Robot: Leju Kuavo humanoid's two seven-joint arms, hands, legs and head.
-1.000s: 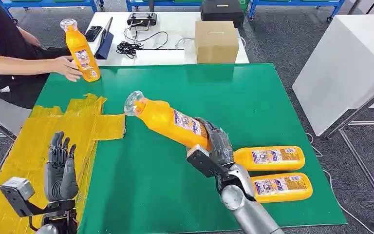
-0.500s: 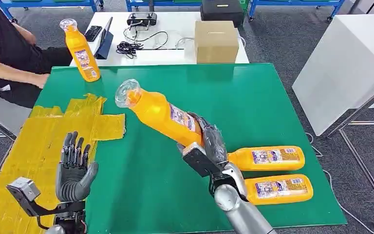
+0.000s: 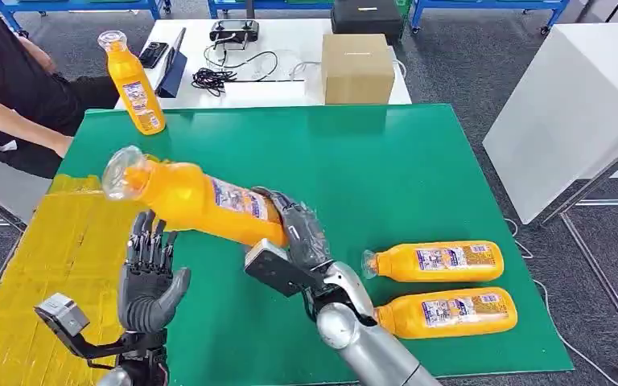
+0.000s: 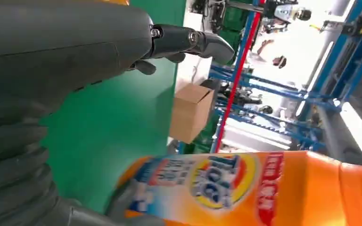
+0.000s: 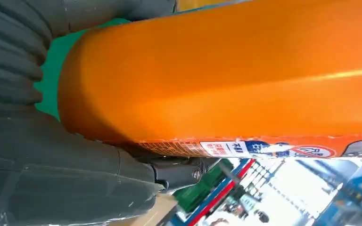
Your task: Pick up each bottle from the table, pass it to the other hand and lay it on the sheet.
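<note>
Right hand (image 3: 296,233) clamped around the base end of an orange detergent bottle (image 3: 193,199), held in the air above the green table (image 3: 418,169), neck and clear cap pointing toward ten o'clock and reaching over the edge of the yellow sheet (image 3: 48,265). Seen close in the right wrist view as a broad orange flank with a label strip. Left hand (image 3: 150,277) raised with fingers apart and empty, directly beneath the bottle's body at six o'clock from its shoulder, near but not touching. Two more detergent bottles lying on their sides at three to four o'clock from the right hand, one (image 3: 433,261) just beyond the other (image 3: 447,311), caps pointing left. A fourth bottle (image 3: 133,82) standing upright at the table's far left corner, around eleven o'clock. Cardboard box (image 3: 357,68) on the white table (image 3: 290,40) behind, at one o'clock. A person's arm (image 3: 16,129) at the far left edge.
</note>
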